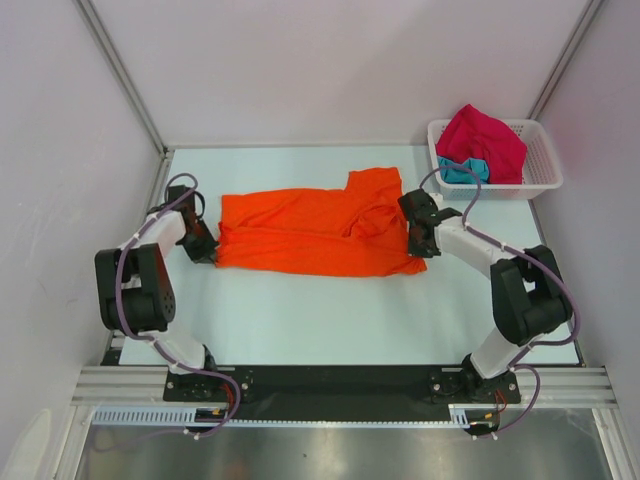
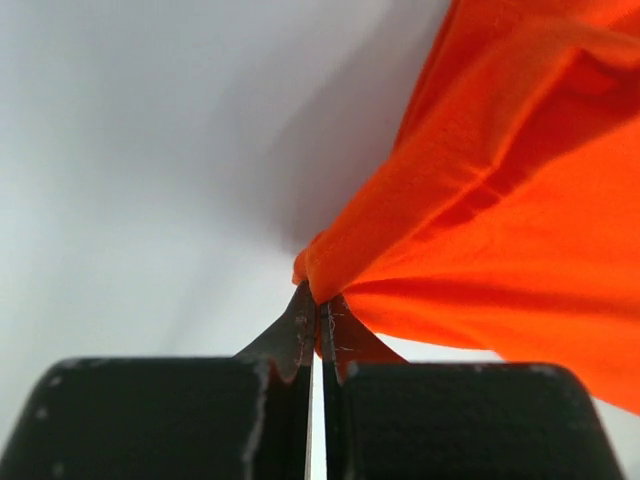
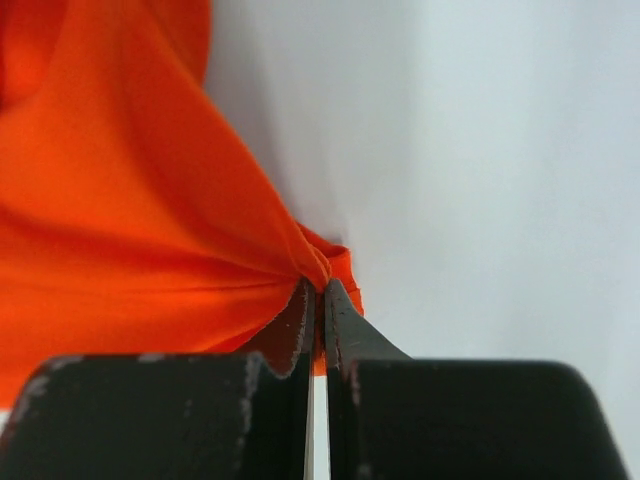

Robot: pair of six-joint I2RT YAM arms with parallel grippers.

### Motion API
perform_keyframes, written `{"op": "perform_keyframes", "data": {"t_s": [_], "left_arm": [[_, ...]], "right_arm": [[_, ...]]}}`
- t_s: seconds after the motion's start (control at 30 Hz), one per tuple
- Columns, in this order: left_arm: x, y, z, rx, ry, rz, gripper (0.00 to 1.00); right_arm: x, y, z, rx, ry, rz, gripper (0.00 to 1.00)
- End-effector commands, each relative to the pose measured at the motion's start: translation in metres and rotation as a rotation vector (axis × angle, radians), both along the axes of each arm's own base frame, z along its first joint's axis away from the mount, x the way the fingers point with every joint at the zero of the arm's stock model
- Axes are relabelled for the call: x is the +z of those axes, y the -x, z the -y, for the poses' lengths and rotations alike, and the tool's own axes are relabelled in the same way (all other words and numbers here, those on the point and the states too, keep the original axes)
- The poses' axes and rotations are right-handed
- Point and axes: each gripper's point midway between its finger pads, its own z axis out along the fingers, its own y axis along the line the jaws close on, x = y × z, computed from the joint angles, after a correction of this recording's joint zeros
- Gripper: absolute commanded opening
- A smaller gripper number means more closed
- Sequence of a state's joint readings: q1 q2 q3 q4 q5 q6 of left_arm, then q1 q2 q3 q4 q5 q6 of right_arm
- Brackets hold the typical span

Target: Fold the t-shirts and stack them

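Note:
An orange t-shirt (image 1: 310, 232) lies spread sideways across the middle of the table, part folded, with one sleeve sticking up at the back. My left gripper (image 1: 207, 254) is shut on its near left corner, and the left wrist view shows the orange cloth (image 2: 480, 240) bunched at my gripper (image 2: 318, 298). My right gripper (image 1: 418, 250) is shut on the near right corner; there the orange cloth (image 3: 130, 220) gathers into my gripper (image 3: 320, 290). A crimson-pink t-shirt (image 1: 485, 140) and a teal t-shirt (image 1: 462, 170) lie crumpled in the basket.
A white lattice basket (image 1: 542, 165) stands at the table's back right corner. White walls enclose the table (image 1: 330, 320) on the left, back and right. Both arm bases sit on the black rail at the near edge.

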State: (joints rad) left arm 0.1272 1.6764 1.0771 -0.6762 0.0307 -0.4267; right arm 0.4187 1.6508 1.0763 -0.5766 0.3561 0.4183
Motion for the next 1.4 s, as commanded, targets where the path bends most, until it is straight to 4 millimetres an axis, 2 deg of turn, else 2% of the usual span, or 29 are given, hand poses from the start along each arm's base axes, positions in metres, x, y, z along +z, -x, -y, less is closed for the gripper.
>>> {"op": "perform_keyframes", "data": {"t_s": [0.0,0.2,0.37,0.7,0.9,1.1,1.2,1.3,1.37], "left_arm": [[0.014,0.003,-0.017,0.015,-0.025,0.032,0.0],[0.01,0.013,-0.029,0.064,-0.026,0.023,0.0],[0.001,0.02,-0.031,0.078,-0.011,0.007,0.0],[0.005,0.026,-0.05,0.148,-0.035,0.022,0.0],[0.019,0.019,-0.055,0.179,-0.041,0.066,0.0],[0.063,-0.004,-0.061,0.209,-0.053,0.179,0.0],[0.084,-0.012,-0.063,0.218,-0.06,0.232,0.0],[0.086,-0.006,-0.071,0.241,-0.103,0.215,0.0],[0.076,0.002,-0.071,0.248,-0.106,0.191,0.0]], "right_arm": [[0.016,0.001,0.031,-0.095,0.038,0.038,0.0],[0.015,0.002,0.047,-0.144,0.044,0.033,0.0],[0.013,0.003,0.051,-0.154,0.053,0.028,0.0],[0.013,0.009,0.071,-0.212,0.063,0.028,0.0],[0.026,0.008,0.081,-0.249,0.045,0.063,0.0],[0.061,0.001,0.09,-0.277,0.019,0.143,0.0],[0.066,0.002,0.095,-0.288,0.021,0.15,0.0],[0.065,0.004,0.097,-0.293,0.017,0.147,0.0],[0.061,0.008,0.098,-0.293,0.015,0.138,0.0]]}}
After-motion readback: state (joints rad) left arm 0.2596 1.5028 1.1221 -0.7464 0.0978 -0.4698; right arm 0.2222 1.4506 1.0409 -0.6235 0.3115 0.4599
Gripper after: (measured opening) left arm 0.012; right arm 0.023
